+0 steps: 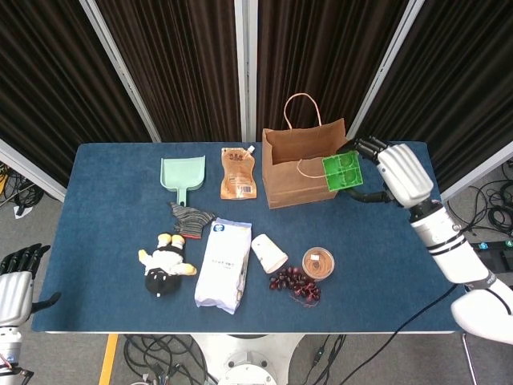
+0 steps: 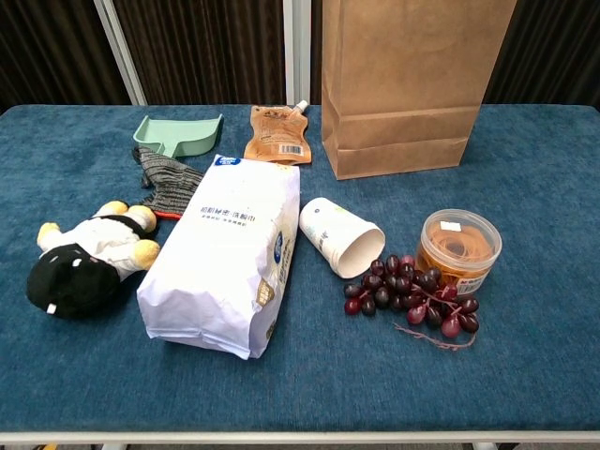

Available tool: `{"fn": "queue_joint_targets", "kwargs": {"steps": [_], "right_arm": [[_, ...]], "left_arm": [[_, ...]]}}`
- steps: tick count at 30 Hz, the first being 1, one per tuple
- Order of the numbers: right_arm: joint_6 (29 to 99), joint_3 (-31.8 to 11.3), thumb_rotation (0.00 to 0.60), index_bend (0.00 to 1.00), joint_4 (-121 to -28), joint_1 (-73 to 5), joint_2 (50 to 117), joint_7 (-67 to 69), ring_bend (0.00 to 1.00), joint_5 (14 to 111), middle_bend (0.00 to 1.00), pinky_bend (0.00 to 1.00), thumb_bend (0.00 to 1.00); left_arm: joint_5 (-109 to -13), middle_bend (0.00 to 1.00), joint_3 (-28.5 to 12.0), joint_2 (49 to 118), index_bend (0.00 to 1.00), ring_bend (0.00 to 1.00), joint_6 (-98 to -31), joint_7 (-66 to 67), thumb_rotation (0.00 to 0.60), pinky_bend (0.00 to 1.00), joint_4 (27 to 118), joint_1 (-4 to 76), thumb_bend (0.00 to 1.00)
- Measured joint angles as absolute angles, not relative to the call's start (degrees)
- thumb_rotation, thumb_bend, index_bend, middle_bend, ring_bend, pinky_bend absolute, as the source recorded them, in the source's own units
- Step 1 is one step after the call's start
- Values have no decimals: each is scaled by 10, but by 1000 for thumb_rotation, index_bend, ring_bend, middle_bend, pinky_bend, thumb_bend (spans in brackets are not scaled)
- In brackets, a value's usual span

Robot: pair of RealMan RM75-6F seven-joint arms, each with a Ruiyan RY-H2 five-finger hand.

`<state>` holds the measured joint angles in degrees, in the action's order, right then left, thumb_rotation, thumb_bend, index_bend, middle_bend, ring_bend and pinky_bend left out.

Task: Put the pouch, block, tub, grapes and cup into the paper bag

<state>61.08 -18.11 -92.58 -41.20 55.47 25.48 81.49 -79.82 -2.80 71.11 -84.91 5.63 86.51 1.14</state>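
Currently the right robot hand is holding the green compartmented plastic block aloft, just left of its fingers, at the right top edge of the open brown paper bag. Judging the block step underway: next it needs shifting left over the opening, then releasing. Left robot hand is idling off the tabletop, holding nothing.

Blue table (cloth-covered) bears bag, cup, grapes.

A mint-green dustpan lies at the table's eleven o'clock, a striped glove just below it, a plush toy toward eight o'clock, and a white bag lies flat toward six.
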Motion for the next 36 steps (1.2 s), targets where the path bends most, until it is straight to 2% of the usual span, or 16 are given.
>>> {"fn": "queue_joint_targets", "kwargs": {"steps": [5, 10, 18, 21, 25, 27, 30, 36], "right_arm": [[534, -205, 600, 434, -903, -459, 556, 230, 261, 741, 460, 418, 212], [463, -220, 600, 417, -849, -516, 585, 171, 259, 656, 458, 414, 211], [379, -208, 600, 356, -747, -593, 667, 48, 218, 535, 414, 369, 211], [362, -194, 600, 300, -719, -612, 696, 13, 173, 507, 373, 336, 211], [344, -181, 600, 85, -706, -626, 714, -10, 56, 484, 237, 243, 181], [341, -179, 600, 19, -709, -629, 713, -15, 19, 481, 184, 211, 176], [346, -181, 600, 0, -721, -625, 707, -11, 0, 484, 133, 180, 176], [372, -193, 600, 0, -765, -595, 674, 24, 0, 512, 123, 177, 176]], "left_arm": [[-796, 240, -28, 712, 220, 156, -849, 56, 600, 152, 865, 10, 34], [-792, 240, -29, 711, 220, 156, -845, 55, 600, 152, 864, 11, 34], [-788, 240, -29, 713, 220, 156, -839, 53, 600, 152, 861, 12, 33], [-787, 240, -30, 713, 220, 156, -838, 52, 600, 152, 860, 12, 33], [-783, 240, -29, 713, 220, 156, -835, 51, 600, 152, 857, 12, 34], [-784, 240, -29, 714, 220, 156, -835, 50, 600, 152, 857, 12, 34], [-785, 240, -30, 715, 220, 156, -836, 50, 600, 152, 855, 12, 35], [-786, 240, -31, 716, 220, 156, -834, 49, 600, 152, 853, 15, 34]]}}
